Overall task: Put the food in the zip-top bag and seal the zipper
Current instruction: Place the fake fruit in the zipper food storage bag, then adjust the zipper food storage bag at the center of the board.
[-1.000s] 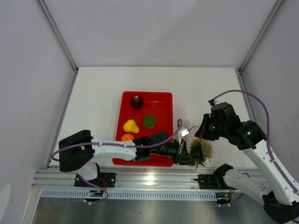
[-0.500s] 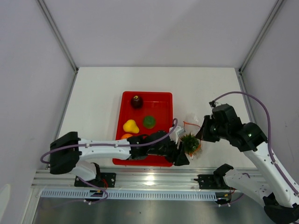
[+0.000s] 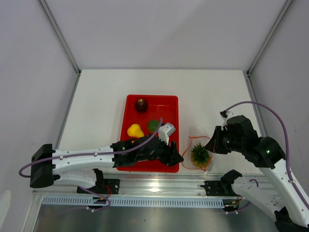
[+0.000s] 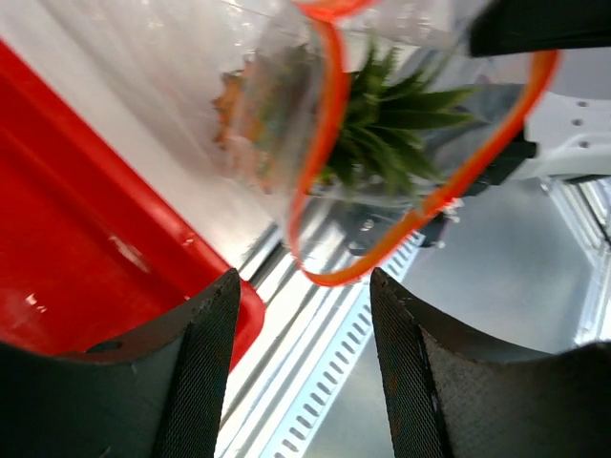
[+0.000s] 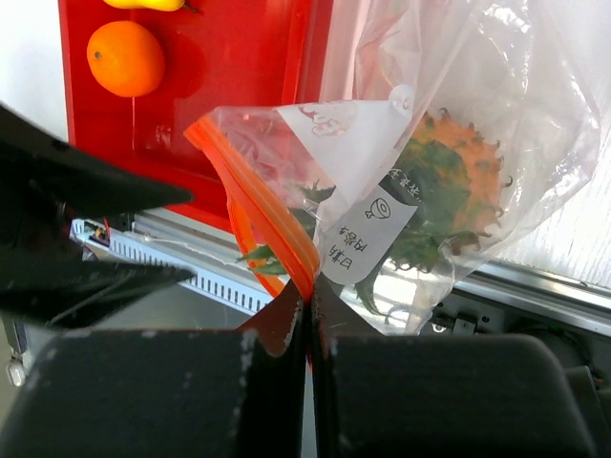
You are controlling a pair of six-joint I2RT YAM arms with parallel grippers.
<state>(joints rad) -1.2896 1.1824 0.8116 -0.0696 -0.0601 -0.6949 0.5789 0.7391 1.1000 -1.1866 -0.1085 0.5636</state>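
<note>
Low and right in the overhead view, the pineapple (image 3: pixel 199 155) now sits inside the zip-top bag (image 5: pixel 496 114). The left pincer (image 4: pixel 301 320) has let go and backed out, jaws apart and empty by the lower right corner of the red tray (image 3: pixel 159 100). The right pincer (image 5: pixel 307 303) stays clamped on the zipper (image 5: pixel 253 205), holding the mouth agape. One fruit down! Further up the frame, orange (image 5: pixel 124 57), pear (image 3: pixel 135 130), green fruit (image 3: pixel 153 125) and dark red fruit (image 3: pixel 141 105) wait in the tray.
</note>
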